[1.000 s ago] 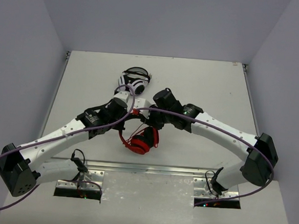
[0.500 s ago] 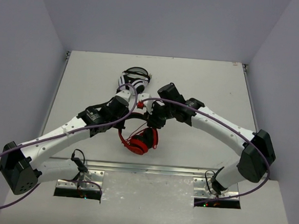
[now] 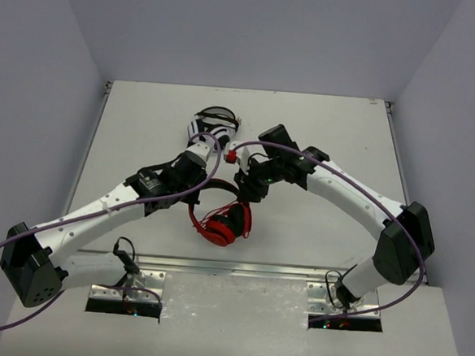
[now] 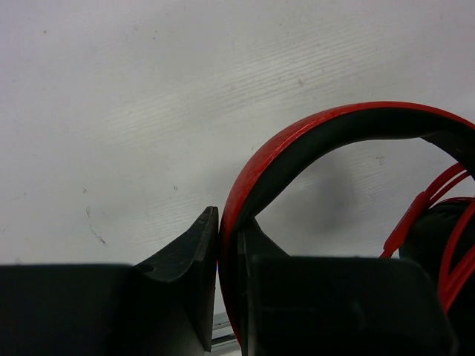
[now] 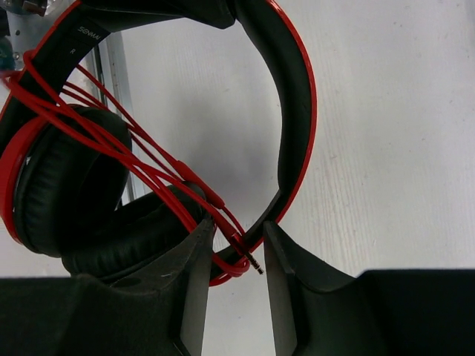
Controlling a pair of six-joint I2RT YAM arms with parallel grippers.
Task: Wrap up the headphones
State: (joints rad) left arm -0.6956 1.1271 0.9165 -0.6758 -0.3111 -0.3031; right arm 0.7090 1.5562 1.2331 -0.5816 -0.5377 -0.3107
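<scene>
On the table, left hand clamps the headphones; right hand narrowly parted around their cord.

The light is bright and even, and it seems to come from above. In the top view the table looks pale, with only soft grey shadows under the left arm and the right arm. In the left wrist view the fingers of the left gripper are very dark and a bit fuzzy. The headphones throw a faint shadow on the table. In the right wrist view the red cord looks sharp. The fingers of the right gripper are dark.
</scene>
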